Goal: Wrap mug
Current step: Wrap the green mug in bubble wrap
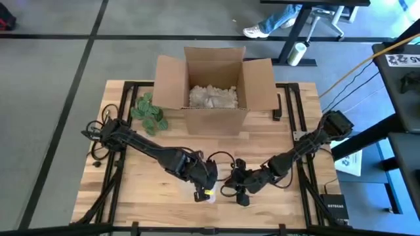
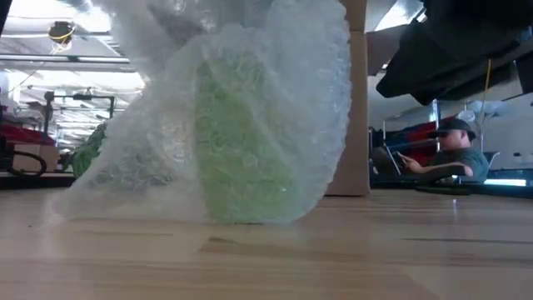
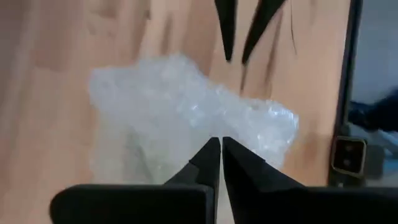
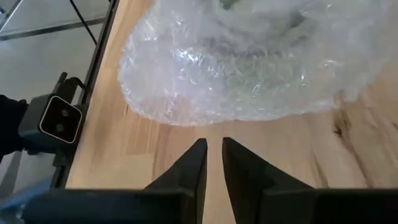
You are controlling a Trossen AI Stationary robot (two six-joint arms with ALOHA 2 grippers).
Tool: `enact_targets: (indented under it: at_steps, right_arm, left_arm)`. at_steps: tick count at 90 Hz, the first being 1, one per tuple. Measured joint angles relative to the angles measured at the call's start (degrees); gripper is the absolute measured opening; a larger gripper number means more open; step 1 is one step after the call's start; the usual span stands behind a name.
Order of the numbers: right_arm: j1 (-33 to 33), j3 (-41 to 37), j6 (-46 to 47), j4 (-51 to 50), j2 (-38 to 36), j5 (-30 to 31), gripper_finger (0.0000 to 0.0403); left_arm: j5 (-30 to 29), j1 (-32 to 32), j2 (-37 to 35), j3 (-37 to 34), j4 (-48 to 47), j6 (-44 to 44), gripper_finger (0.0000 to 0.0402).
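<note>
Two hands sit close together at the front of my bench (image 1: 131,170), with the wrap between them. My left hand (image 1: 205,190) is right over the wrap (image 2: 225,117), and its two fingers (image 3: 214,163) are pressed almost together with just a thin line between them; I cannot tell if they pinch any of the wrap. My right hand (image 1: 237,191) is just beside the wrap, and its fingers (image 4: 199,163) are nearly shut too, with a small gap and nothing in it. From low down I see the mug (image 2: 237,150) as a green shape standing up inside the bubbly wrap, which bunches up above it and spreads out on the wood at one side. A box (image 1: 213,82) stands open at the back of the bench with white stuffing (image 1: 213,97) in it. Some green stuff (image 1: 149,113) lies just beside the box. Far back in the room a person (image 2: 450,154) sits at a desk.
</note>
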Motion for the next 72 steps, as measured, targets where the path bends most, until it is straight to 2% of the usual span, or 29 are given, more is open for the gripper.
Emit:
enact_targets:
  at_steps: [28,55,72]
  right_arm:
    - [0.0,0.0,0.0,0.0,0.0,0.0,0.0037]
    - [0.0,0.0,0.0,-0.6,0.0,0.0,0.0037]
    - [0.0,0.0,0.0,-0.6,0.0,0.1,0.0037]
  left_arm:
    - [-1.4,3.2,0.8,-1.9,1.7,4.3,0.0]
    - [11.5,2.8,6.4,-2.8,4.6,4.7,0.0]
    - [12.7,2.4,9.8,-2.8,4.4,4.2,0.0]
